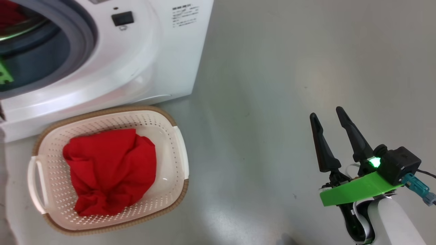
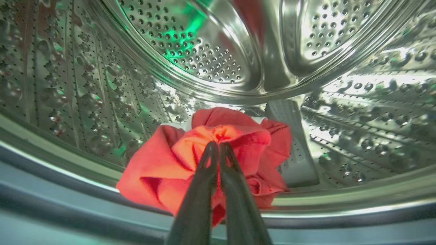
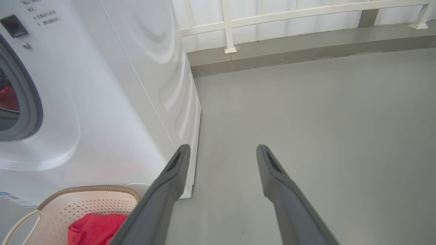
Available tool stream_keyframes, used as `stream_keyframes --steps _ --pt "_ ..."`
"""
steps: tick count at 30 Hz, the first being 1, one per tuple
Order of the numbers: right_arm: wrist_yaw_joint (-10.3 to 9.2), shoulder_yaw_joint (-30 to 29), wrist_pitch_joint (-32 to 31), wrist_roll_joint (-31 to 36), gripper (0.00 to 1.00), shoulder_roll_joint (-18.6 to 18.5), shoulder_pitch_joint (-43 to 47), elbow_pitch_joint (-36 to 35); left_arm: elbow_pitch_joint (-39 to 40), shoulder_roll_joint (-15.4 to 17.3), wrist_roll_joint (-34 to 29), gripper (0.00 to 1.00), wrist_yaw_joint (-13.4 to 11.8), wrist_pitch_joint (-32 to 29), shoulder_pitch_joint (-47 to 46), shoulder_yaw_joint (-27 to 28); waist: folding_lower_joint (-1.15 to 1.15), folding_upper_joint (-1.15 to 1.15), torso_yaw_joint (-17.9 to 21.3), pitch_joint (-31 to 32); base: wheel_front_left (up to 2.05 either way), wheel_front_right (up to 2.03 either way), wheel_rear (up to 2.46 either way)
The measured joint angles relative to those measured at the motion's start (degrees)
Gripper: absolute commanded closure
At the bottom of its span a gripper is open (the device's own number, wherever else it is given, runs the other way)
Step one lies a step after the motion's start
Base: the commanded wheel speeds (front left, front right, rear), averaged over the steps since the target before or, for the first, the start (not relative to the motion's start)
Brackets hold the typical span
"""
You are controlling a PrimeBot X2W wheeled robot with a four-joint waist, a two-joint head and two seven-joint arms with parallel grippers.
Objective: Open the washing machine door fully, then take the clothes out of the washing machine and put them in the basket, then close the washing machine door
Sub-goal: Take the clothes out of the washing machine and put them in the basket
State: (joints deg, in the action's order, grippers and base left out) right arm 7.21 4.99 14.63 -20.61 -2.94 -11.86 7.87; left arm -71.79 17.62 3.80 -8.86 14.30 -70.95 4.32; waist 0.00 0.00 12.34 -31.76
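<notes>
Pinched the clothes with the left end effector, lower folds hidden behind it. Held the right end effector spread above grey floor, white railing beyond.

Right gripper has tapered black fingers, green bracket, white forearm.

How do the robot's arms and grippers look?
The right gripper has two long dark tapered fingers, a green bracket, a black block with a green light, a teal cable plug and a white forearm. The left gripper has the same dark fingers.
</notes>
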Motion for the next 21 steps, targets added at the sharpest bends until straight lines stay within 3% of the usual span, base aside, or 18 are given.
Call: stream_keyframes --steps 8,21 --pt "0.00 -0.7 0.0 0.0 0.00 -0.5 1.3 0.3 18.0 -5.6 5.2 1.00 5.0 0.3 12.7 4.5 0.00 0.00 -2.8 3.0 0.00 0.00 0.00" --pt "0.00 -2.4 0.0 0.0 0.00 -0.8 3.5 0.5 34.2 -13.6 8.4 1.00 11.5 0.3 23.9 13.2 0.00 0.00 -6.2 6.5 0.00 0.00 0.00"
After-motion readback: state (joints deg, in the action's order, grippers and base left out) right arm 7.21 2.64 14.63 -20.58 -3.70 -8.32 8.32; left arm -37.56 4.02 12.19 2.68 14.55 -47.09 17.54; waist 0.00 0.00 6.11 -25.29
